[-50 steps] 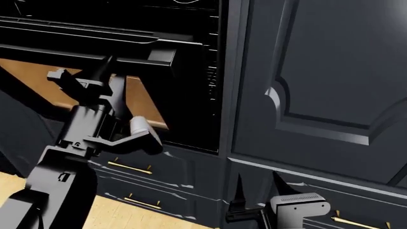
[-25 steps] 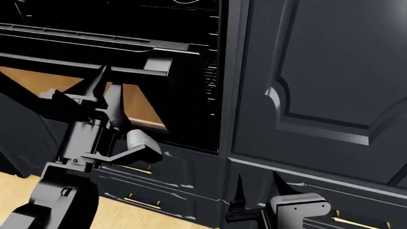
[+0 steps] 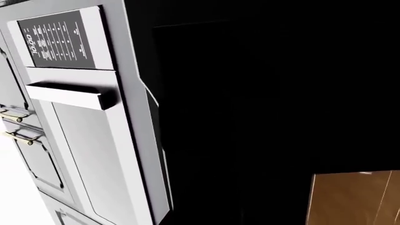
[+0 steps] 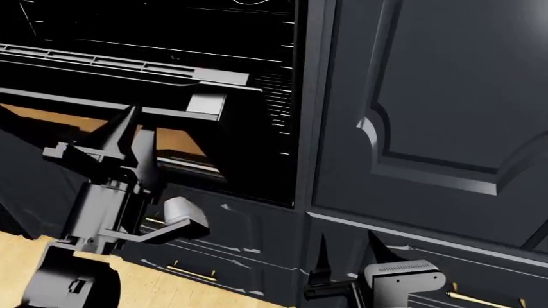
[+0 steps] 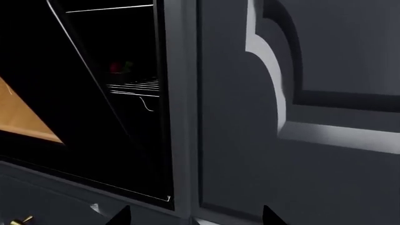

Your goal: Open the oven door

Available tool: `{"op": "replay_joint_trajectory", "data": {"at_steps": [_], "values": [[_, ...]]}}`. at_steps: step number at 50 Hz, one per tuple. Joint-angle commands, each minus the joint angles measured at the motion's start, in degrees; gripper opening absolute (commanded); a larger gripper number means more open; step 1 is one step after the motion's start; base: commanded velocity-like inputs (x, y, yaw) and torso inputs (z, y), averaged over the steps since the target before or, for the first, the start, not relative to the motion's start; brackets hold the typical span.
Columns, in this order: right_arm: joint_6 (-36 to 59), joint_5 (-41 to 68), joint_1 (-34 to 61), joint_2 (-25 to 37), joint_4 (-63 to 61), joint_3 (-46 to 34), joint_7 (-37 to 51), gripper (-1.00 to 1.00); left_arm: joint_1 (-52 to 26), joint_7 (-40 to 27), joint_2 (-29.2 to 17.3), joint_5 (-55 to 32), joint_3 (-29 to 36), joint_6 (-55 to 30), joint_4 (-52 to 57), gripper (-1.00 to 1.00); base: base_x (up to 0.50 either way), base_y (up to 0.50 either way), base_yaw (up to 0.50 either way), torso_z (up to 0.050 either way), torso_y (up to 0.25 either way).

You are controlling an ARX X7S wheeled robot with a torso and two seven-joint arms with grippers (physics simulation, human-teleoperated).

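The oven door is glossy black with a pale slotted inner edge. It hangs partly swung down from the dark oven cavity, and its glass reflects orange wood. My left gripper points up from below, its narrow fingers closed round the door's handle bar. The left wrist view is mostly filled by the black door, and no fingers show in it. My right gripper hangs low in front of the drawers, open and empty. Its two tips show wide apart in the right wrist view.
A tall navy raised-panel cabinet door stands right of the oven. Navy drawers with brass handles sit below. Wire racks show inside the oven. A pale appliance panel with a display appears in the left wrist view. Wood floor lies at lower left.
My left gripper has moved down and to the left with the handle. The door's top edge has swung further down and out. The right arm has not moved.
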Motion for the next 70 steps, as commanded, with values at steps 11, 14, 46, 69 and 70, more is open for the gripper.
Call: {"op": "replay_joint_trajectory", "data": {"at_steps": [11,14,46,69,70], "values": [[-0.1,0.1,0.1,0.2,0.0,-0.3,0.2,1.00,2.8,-2.7,-2.9,-0.2,-3.1,-1.8,0.0,-1.00,0.00,0.00,0.00,0.000,0.000],[-0.2,0.1,0.2,0.1,0.3,-0.4,0.2,1.00,3.4,-3.2,-2.9,-0.3,-3.3,-2.0,0.3,-1.00,0.00,0.00,0.00,0.000,0.000],[-0.6,-0.1,0.1,0.4,0.3,-0.9,0.7,1.00,11.5,-9.0,-4.0,-0.1,-4.7,-4.7,4.0,-1.00,0.00,0.00,0.00,0.000,0.000],[-1.0,-0.1,0.3,0.5,0.7,-1.2,0.9,1.00,16.9,-12.6,-5.6,-0.2,-6.1,-6.5,6.6,-1.00,0.00,0.00,0.00,0.000,0.000],[-0.9,0.0,0.3,0.5,0.7,-1.3,0.9,1.00,17.2,-12.9,-5.7,-0.3,-6.2,-6.5,6.6,-1.00,0.00,0.00,0.01,0.000,0.000]]}}
